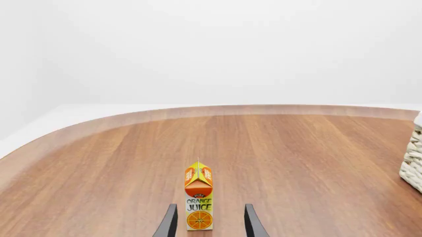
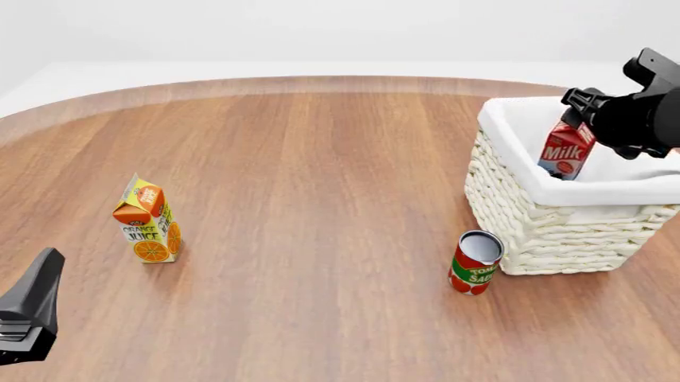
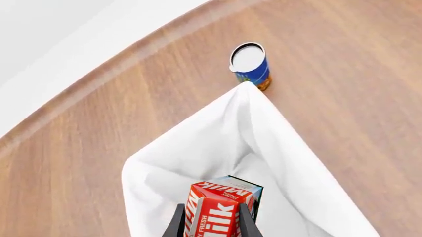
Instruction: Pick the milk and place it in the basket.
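Lowering stage: tabletop [image 2: 318, 199] wide; basket [image 2: 552, 227] at 3 o'clock; milk [image 2: 566, 151] inside liner, right gripper [image 2: 582, 111] fingers clamped on top. Next: let go, lift out. Left gripper [image 1: 209, 222] fingers spread, idle.

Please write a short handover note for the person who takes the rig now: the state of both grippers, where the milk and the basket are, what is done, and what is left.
Right gripper: jaws shut on the milk, holding it inside the basket, below the rim.
Left gripper: open, holding nothing, low at the near left of the table, pointing at the juice carton.
Basket: far right of the table, with the can standing just in front of it.
Done: milk picked and carried into the basket.
Left: open the right jaws to release the milk, then lift the arm clear. Whether the milk already touches the basket floor cannot be seen.
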You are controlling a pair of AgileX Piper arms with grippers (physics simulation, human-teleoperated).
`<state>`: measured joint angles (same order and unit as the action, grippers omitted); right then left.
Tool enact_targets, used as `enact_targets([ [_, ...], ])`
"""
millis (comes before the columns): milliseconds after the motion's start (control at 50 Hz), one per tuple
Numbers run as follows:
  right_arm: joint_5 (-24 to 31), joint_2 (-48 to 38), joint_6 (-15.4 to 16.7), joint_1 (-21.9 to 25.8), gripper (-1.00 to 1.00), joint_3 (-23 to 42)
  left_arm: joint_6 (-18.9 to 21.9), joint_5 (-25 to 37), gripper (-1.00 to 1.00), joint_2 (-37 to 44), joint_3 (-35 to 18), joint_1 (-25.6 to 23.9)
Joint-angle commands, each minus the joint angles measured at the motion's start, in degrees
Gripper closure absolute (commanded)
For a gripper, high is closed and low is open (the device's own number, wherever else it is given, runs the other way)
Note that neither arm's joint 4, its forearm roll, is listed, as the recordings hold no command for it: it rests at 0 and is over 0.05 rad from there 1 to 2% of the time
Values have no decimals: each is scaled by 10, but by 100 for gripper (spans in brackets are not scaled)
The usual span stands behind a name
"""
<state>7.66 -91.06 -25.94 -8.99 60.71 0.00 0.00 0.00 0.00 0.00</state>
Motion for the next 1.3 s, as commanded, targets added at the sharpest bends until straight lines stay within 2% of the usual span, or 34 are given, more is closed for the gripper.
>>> enact_targets([
  [20, -15, 3, -3, -1, 100, -4, 0, 0, -100, 0, 0, 0],
  [1160, -38, -27, 14, -5, 100, -12, 0, 0, -100, 0, 0, 0],
  [1220, -38, -29, 10, -4, 100, -11, 0, 0, -100, 0, 0, 0],
  [1260, -50, -25, -17, 0, 100, -22, 0, 0, -100, 0, 0, 0],
  [1280, -47, -27, -19, 1, -100, -21, 0, 0, -100, 0, 0, 0],
  [1300, -47, -28, -23, 2, -100, -21, 0, 0, -100, 0, 0, 0],
])
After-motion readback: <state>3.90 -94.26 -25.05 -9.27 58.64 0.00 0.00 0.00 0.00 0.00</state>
